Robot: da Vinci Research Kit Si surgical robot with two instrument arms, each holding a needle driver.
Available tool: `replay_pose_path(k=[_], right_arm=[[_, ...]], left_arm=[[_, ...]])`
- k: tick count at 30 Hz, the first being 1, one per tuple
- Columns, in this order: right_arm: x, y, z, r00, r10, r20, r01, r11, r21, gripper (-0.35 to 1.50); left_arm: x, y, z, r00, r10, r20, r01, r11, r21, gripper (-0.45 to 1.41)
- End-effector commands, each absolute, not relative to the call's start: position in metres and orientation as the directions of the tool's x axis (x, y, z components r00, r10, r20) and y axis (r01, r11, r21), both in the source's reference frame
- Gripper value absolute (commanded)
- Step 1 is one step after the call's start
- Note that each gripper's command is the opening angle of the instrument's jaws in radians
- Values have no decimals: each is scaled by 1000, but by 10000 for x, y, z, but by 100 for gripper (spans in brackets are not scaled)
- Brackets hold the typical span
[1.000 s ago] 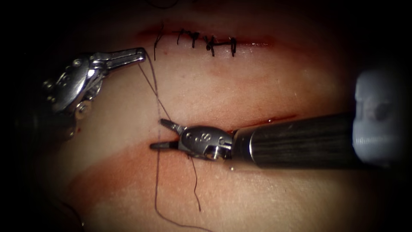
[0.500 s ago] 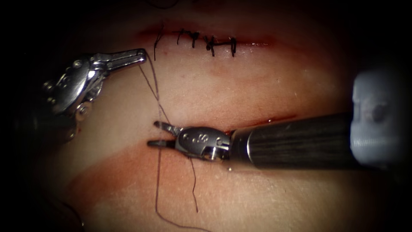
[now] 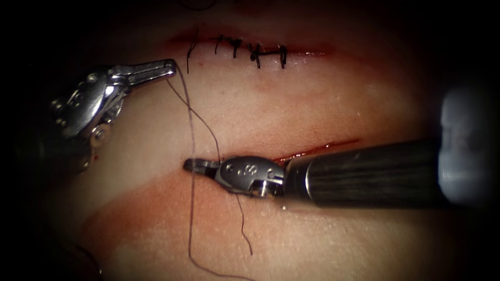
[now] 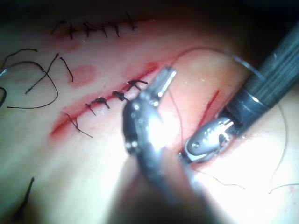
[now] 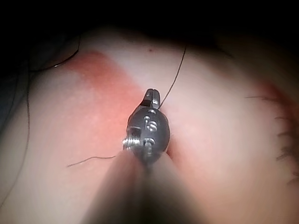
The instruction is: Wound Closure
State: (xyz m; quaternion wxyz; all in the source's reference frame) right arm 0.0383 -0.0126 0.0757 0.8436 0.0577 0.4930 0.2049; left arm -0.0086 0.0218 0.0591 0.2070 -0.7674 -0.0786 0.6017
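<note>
The left tool (image 3: 169,66) sits left of the stitched cut (image 3: 250,49), jaws shut on the dark thread (image 3: 191,119) at their tip. From there one strand hangs straight down the tissue and another bows over to the right tool (image 3: 194,165). The right tool lies flat across the tissue's middle, its jaws shut where the hanging strand crosses them. A short thread tail (image 3: 244,229) trails below its wrist. In the right wrist view the shut jaws (image 5: 152,95) have thread (image 5: 174,79) running up from beside their base. The left wrist view has the left tool (image 4: 166,77) beside the right tool (image 4: 208,140).
A short open red cut (image 3: 317,150) runs beside the right tool's shaft (image 3: 364,174). Several dark stitches cross the upper cut. Loose cut thread ends (image 4: 32,79) lie on the tissue beyond a second stitched line (image 4: 100,102). Red fluid stains the tissue (image 3: 156,203) below the right tool.
The right tool's jaws stood open around the thread and have now shut on it. The strand from the left tool has gone from straight to bowed. The left tool has held still.
</note>
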Motion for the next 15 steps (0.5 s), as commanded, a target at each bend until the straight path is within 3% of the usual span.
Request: replay_pose_path(k=[1, 15], right_arm=[[393, -130, 759, 432, 407, -805, -324, 903, 283, 148], [357, -134, 736, 415, 405, -814, -312, 904, 291, 148]], left_arm=[[-91, 217, 598, 265, 370, -890, -127, -902, -413, -45], [-64, 225, 594, 253, 373, -893, -131, -901, -413, -45]])
